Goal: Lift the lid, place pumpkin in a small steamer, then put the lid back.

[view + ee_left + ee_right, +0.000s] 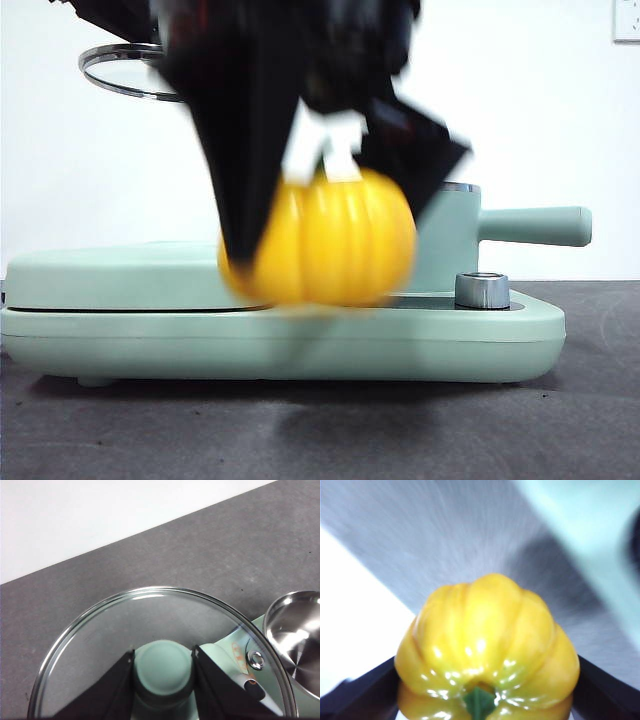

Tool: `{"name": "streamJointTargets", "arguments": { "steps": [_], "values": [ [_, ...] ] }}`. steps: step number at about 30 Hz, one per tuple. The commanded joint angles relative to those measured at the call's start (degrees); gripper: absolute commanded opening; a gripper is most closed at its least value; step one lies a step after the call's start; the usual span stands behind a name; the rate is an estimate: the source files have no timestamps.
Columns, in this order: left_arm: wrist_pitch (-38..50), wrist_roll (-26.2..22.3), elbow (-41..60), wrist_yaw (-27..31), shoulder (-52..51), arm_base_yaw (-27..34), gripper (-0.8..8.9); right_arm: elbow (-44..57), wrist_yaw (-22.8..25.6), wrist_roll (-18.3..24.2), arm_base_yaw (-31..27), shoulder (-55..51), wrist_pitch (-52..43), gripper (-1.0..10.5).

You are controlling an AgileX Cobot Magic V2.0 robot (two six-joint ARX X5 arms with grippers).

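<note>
So the right gripper (320, 215) has its jaws clamped on either side of the pumpkin (320, 240), carrying it in the air in front of the small steamer (450, 240); the front view is smeared with motion blur, so I can't say how high it hangs over the base. The right wrist view shows the glossy ribs and the green stem tucked between the two black jaws. The left gripper (163, 680) is pinched shut around the mint knob of the lid (160, 630), holding it up and off to the side (you can spot its steel rim at the top left of the front view); the pot's shiny inside is open and waiting.

What could go wrong: the pumpkin is narrower than the pot, but an off-centre drop could leave it perched on the rim or rolling off onto the griddle cover (110, 275); the glossy skin could also slip in the grip mid-swing. The lid is held only by a small knob, so it could tilt or twist.

Writing: nothing readable; there are some small orange marks near a knob (256, 659) on the base, too tiny to make out.
</note>
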State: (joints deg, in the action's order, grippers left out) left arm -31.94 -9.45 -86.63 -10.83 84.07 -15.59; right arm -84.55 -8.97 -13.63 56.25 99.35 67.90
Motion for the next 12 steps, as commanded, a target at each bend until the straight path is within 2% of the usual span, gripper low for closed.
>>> {"name": "streamJointTargets", "arguments": {
  "steps": [1,5,12],
  "values": [
    [1.55,-0.07,-1.92,-0.31,-0.50,0.35,0.22,-9.05,0.48,3.21,-2.80,1.07,4.13,3.1],
    [1.55,0.07,-1.92,-0.31,-0.48,0.59,0.22,-20.37,0.50,6.51,-10.91,2.69,5.62,3.1],
    [1.51,0.94,-1.92,-0.31,-0.48,0.59,0.22,-31.19,0.46,10.60,-20.31,9.86,6.34,3.2]
  ]
}}
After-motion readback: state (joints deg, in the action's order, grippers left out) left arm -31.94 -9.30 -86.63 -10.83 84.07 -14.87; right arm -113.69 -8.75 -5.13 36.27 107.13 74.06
